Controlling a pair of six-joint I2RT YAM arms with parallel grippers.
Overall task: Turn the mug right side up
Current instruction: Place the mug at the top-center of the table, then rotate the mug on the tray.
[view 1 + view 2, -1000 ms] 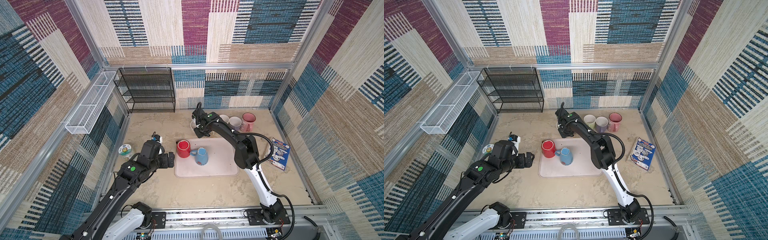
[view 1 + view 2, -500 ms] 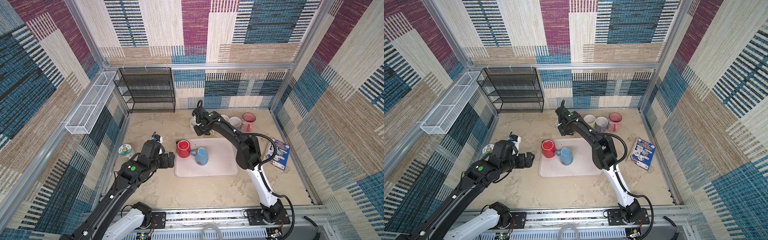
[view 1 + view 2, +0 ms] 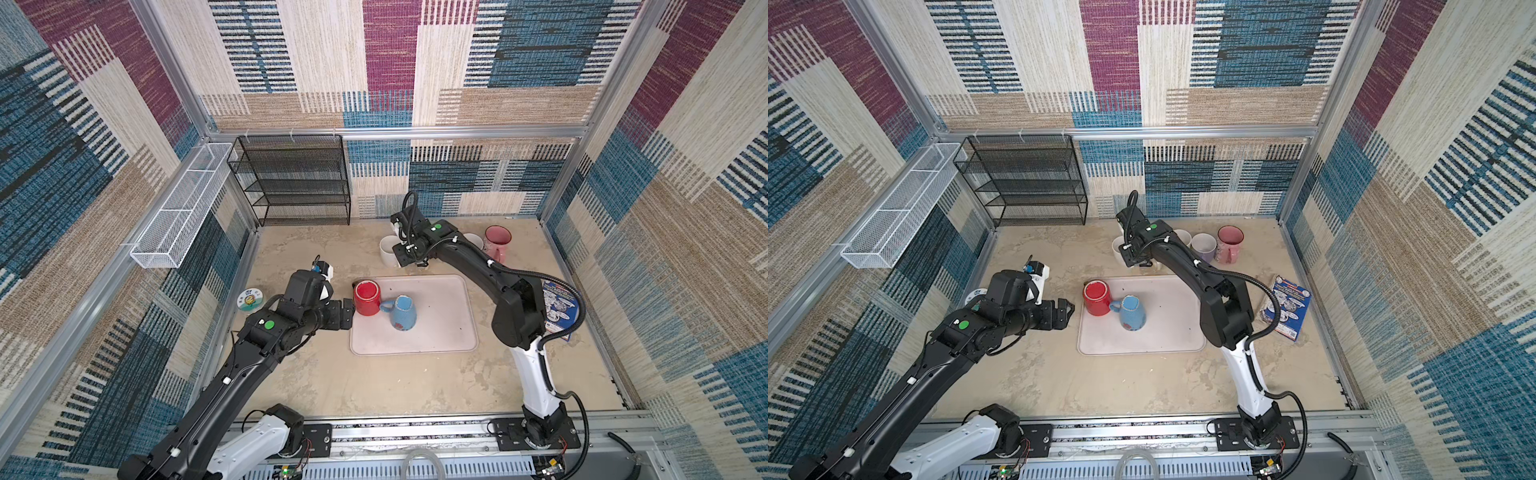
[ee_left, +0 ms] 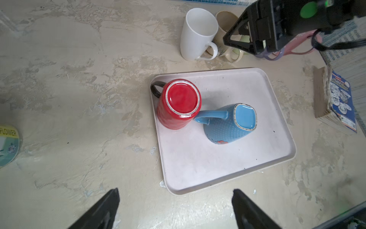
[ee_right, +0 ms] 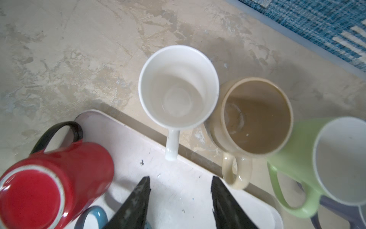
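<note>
- A glossy red ceramic mug [image 4: 179, 104] with a black handle stands upside down in the corner of the pale pink rectangular plastic tray [image 4: 208, 168] nearest the back wall and the left arm.
- A speckled blue ceramic mug [image 4: 230, 123], also base up, sits just beside it. Its handle reaches the red wall, touching or nearly so.
- So 2 mugs are left to turn, and the red one looks like the next pick.
- The left gripper [image 4: 175, 190] hovers off the tray's left edge with its fingers spread wide and nothing between them.
- The right gripper [image 5: 180, 177] hangs over the tray's back edge, its fingers apart and empty, close to the handle of the tall white ceramic mug [image 5: 178, 87].
- Risk 1: lifting the red mug could drag the blue handle and topple or shove the blue mug.
- Risk 2: the glazed, rounded wall may slip in a shallow pinch while the mug is being turned over.
- Risk 3: the red mug's black handle lies at the tray rim and could snag it during a low rotation.
- Risk 4: a careless sweep of the right arm could clip the white handle and jostle the beige mug [image 5: 255, 117] and the light green mug [image 5: 301, 158] packed beside it.
</note>
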